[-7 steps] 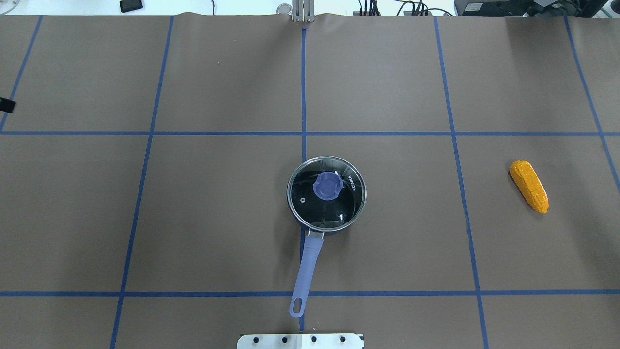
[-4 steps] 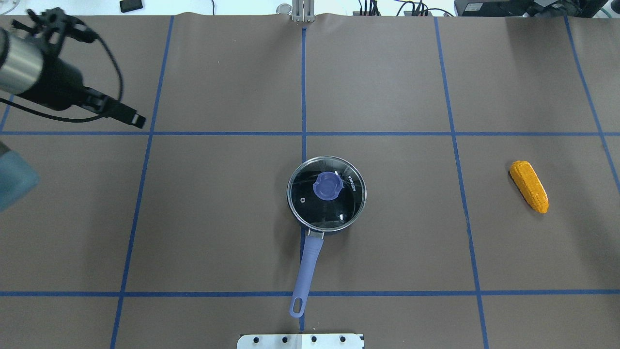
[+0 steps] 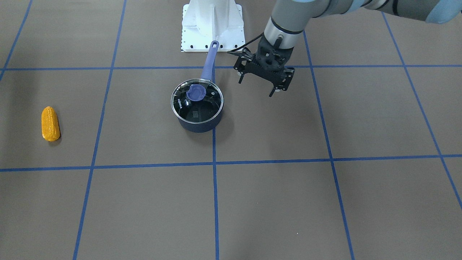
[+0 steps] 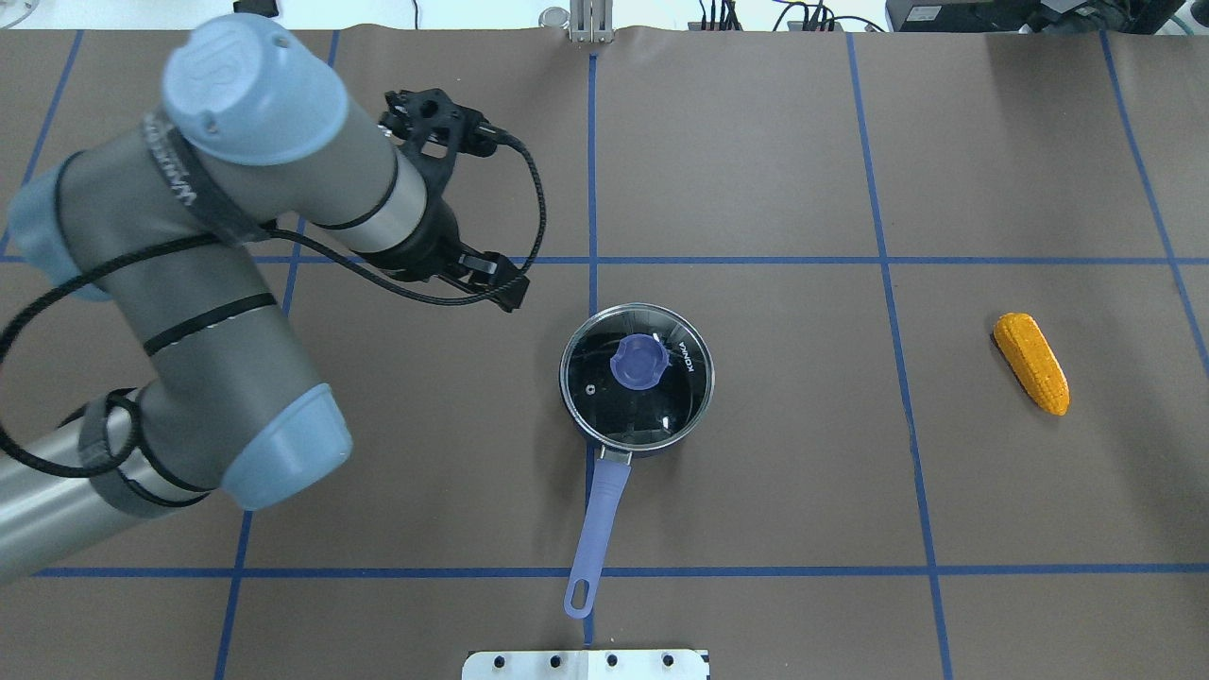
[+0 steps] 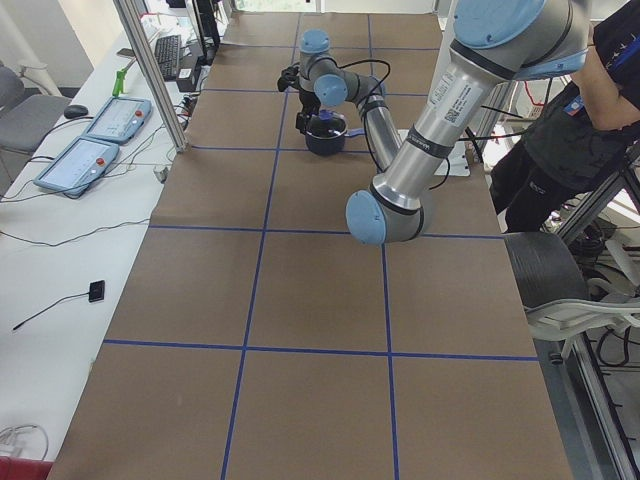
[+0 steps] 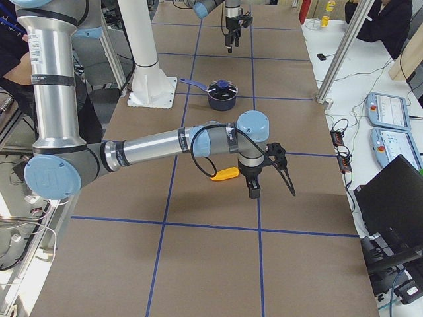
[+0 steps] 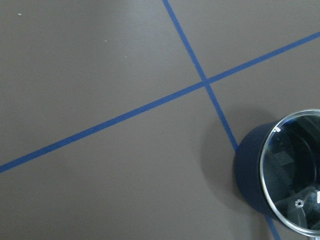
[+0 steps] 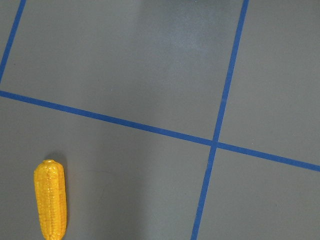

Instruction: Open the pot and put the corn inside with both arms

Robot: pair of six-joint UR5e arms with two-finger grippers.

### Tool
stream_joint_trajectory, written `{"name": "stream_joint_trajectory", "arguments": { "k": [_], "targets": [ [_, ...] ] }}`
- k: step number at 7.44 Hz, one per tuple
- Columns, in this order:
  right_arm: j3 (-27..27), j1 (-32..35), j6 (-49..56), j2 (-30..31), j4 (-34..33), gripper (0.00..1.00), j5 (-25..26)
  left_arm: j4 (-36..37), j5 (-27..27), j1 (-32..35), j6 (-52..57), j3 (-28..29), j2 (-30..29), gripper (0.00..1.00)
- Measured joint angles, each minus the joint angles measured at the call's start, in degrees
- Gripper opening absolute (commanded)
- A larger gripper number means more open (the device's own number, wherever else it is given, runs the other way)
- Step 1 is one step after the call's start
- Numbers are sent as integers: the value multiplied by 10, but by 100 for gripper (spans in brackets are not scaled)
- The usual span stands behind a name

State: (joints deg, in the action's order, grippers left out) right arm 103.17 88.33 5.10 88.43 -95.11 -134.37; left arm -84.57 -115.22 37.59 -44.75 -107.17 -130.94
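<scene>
The navy pot (image 4: 636, 382) stands at the table's middle with its glass lid and blue knob (image 4: 638, 362) on it. Its periwinkle handle (image 4: 597, 529) points toward the robot base. It also shows in the front view (image 3: 196, 122) and at the left wrist view's lower right (image 7: 250, 172). My left gripper (image 3: 257, 86) hangs open and empty above the table, beside the pot and apart from it. The corn (image 4: 1031, 364) lies alone at the right, and shows in the right wrist view (image 8: 50, 205). My right gripper (image 6: 254, 188) hovers beside the corn (image 6: 225, 174); I cannot tell whether it is open.
Blue tape lines (image 4: 592, 260) grid the brown table cover. The white base mount (image 3: 213, 25) stands behind the pot handle. A person (image 5: 570, 120) stands at the table's side near the robot. Control pendants (image 5: 95, 140) lie on the side bench.
My left arm has swept in from the left edge toward the pot. The pot, lid and corn have not moved.
</scene>
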Motion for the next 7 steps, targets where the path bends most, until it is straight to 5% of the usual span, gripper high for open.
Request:
{"name": "stream_joint_trajectory", "arguments": {
  "k": [3,7],
  "targets": [
    [-2,-1,0,0,-1,100,0,4,37,-61,-64,109,-105,99],
    [-5,-1,0,0,-1,100,0,-2,58,-93,-122,169,-143,98]
  ]
}}
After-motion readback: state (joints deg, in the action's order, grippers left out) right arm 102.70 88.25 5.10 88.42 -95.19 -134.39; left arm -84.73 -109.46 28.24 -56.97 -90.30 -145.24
